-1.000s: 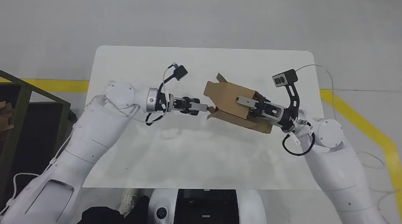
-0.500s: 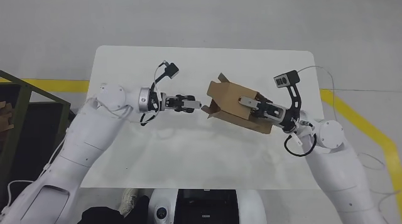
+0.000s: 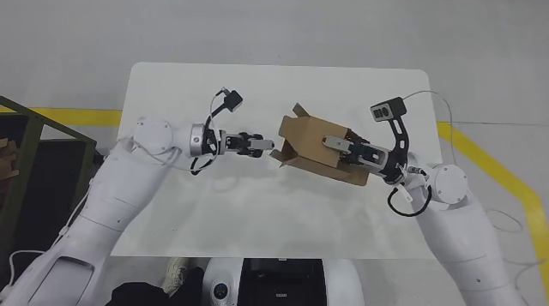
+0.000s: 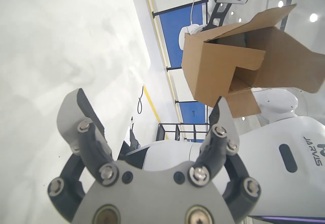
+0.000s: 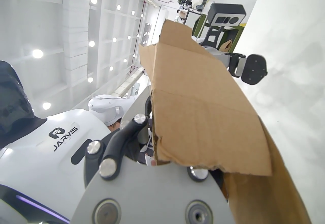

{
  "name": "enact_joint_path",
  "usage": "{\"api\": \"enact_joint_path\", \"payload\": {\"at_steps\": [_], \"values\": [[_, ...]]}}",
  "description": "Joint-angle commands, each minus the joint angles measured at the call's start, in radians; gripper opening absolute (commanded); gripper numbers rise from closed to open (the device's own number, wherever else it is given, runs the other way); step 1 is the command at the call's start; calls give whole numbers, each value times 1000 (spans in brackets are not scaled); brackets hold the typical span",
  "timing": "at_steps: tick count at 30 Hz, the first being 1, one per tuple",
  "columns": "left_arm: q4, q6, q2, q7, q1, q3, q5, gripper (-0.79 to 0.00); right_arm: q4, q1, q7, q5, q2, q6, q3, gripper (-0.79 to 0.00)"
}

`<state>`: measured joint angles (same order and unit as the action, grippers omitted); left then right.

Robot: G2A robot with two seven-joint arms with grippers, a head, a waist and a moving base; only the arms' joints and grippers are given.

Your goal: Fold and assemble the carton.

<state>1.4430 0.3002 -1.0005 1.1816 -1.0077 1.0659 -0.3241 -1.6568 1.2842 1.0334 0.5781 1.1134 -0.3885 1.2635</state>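
The brown carton (image 3: 316, 147) is held above the middle of the white table (image 3: 180, 220), partly erected, with loose flaps at the end facing my left gripper. My right gripper (image 3: 332, 142) is shut on the carton's top wall from the right. In the right wrist view that wall of the carton (image 5: 198, 113) hides the fingertips. My left gripper (image 3: 267, 146) is level with the flap end, just left of it. It is open and holds nothing. In the left wrist view the left gripper (image 4: 149, 100) has one fingertip (image 4: 222, 108) right by the carton's (image 4: 228, 62) lower flap.
A dark green bin (image 3: 21, 165) stands on the floor off the table's left side. The table's front and back parts are bare.
The right arm has shifted the carton slightly left, toward the left gripper. The left arm has drawn its elbow back, and its open gripper has moved slightly left with it.
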Motion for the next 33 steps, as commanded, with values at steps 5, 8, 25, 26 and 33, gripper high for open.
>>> {"api": "enact_joint_path", "payload": {"at_steps": [5,8,25,26,33], "values": [[9,-4,-18,7,43,-66,12,0,11,-8,-17,-9,3,2,-13,-785],[5,-5,-23,5,58,-79,10,0,16,-11,-15,-9,4,2,-21,-785],[-17,5,-32,10,85,-85,1,0,9,-15,5,-11,6,1,-44,-785],[-16,6,-32,8,84,-83,0,0,8,-15,5,-11,6,1,-44,-785],[-3,11,-28,16,71,-70,-3,0,18,-16,-7,-1,6,-3,-35,-785]]}}
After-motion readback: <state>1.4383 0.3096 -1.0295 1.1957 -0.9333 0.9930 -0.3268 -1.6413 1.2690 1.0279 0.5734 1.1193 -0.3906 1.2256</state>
